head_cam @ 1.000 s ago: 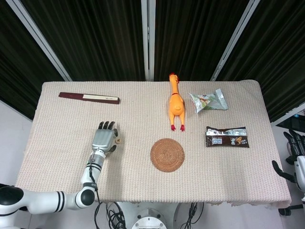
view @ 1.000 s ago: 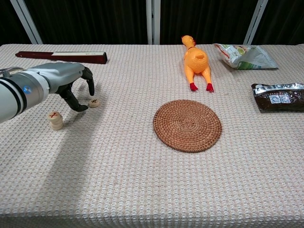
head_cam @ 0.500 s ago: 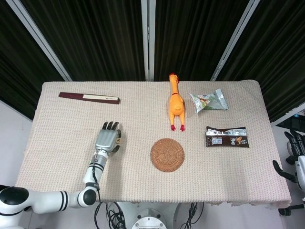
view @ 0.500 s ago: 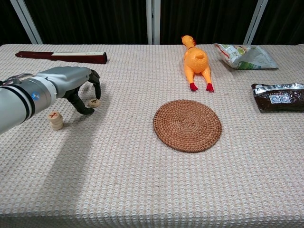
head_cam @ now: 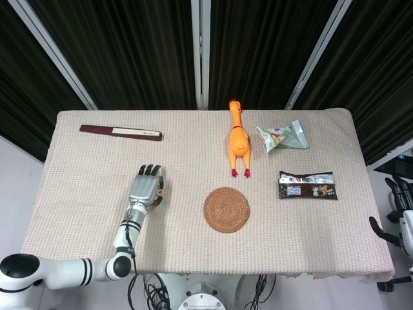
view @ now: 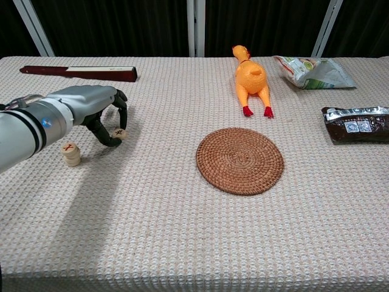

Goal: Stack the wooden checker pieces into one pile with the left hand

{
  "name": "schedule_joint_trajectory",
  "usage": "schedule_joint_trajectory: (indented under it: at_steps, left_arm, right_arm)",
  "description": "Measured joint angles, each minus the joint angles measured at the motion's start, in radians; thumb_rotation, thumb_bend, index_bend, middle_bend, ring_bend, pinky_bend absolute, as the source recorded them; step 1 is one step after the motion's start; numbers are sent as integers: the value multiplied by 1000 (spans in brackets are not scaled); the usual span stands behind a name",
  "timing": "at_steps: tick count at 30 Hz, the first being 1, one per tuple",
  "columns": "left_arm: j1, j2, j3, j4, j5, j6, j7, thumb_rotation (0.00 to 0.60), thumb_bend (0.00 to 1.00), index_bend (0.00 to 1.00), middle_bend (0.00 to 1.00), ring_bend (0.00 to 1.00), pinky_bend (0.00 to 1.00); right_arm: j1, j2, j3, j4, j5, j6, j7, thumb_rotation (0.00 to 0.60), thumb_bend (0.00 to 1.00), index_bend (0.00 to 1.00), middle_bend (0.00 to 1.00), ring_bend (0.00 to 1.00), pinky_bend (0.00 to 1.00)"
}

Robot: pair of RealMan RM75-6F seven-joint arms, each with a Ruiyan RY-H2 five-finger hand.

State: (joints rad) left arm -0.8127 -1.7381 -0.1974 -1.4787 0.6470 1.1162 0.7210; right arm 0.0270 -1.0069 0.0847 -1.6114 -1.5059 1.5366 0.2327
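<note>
Head view. Your left hand [head_cam: 146,188] lies palm down on the table [head_cam: 84,194], fingers pointing away from you. The loose checker piece [head_cam: 162,191] shows only as a sliver at the hand's right edge, touching or nearly so. The hand covers the existing pile here. From above you cannot tell whether the fingers are closed on the piece. Your right hand [head_cam: 395,205] hangs off the table's far right side, well apart from the work, fingers apart and holding nothing as far as can be seen.

Chest view. Left hand [view: 97,109] arched over the cloth, dark fingertips [view: 113,141] down. The loose checker piece [view: 120,133], flat with a black mark on top, sits right at those fingertips, thumb on its near side and a finger at its far side. It looks bracketed for a pinch, but you cannot tell for sure that the grip is made; the piece rests on the table. The pile [view: 71,153], two pieces by the look of it, stands just beside the hand, nearer you and toward your left.

Relation that matters: piece at your fingertips, pile a short carry back and left. Left hand is the nearer one by far.
</note>
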Motion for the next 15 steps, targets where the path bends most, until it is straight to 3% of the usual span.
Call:
schedule_joint_trajectory:
  at_steps: [9, 15]
  left_arm:
    - [13, 40, -7, -98, 46, 43, -11, 600, 285, 506, 93, 0, 0]
    - [43, 129, 0, -281, 65, 108, 4, 600, 284, 504, 119, 0, 0]
  right_arm:
    - [2, -2, -3, -1, -4, -3, -9, 600, 258, 0, 0, 0, 0]
    - [6, -4, -8, -4, -8, -12, -22, 600, 277, 0, 0, 0, 0]
